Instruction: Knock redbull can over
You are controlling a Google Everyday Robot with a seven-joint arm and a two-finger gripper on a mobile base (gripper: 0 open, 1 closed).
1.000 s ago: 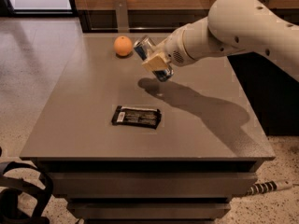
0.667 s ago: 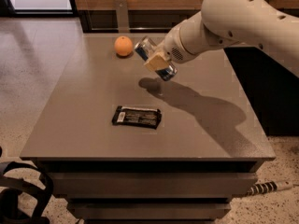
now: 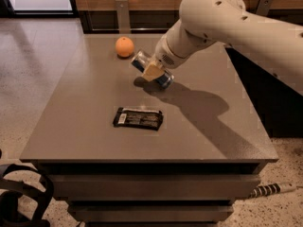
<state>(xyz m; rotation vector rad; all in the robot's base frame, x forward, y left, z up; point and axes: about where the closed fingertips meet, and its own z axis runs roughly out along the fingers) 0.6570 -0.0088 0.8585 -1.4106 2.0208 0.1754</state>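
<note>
The redbull can (image 3: 139, 61), blue and silver, is tilted steeply with its silver top up and to the left. Its blue bottom end is at or just above the grey table (image 3: 85, 98), just right of the table's middle at the back. My gripper (image 3: 154, 71) is shut on the can's middle. One tan finger (image 3: 151, 72) lies across the front of the can and the other is hidden behind it. The white arm reaches in from the upper right.
A round orange fruit (image 3: 124, 47) sits on the table just left of the can. A flat black snack wrapper (image 3: 138, 118) lies nearer the front, below the can. A metal post (image 3: 122, 12) stands behind the table. A ribbed black and white object (image 3: 272, 189) lies on the floor at right.
The arm has swung forward and down, and the tilted can in the gripper is now lower, close to the tabletop. The orange and the wrapper have not moved.
</note>
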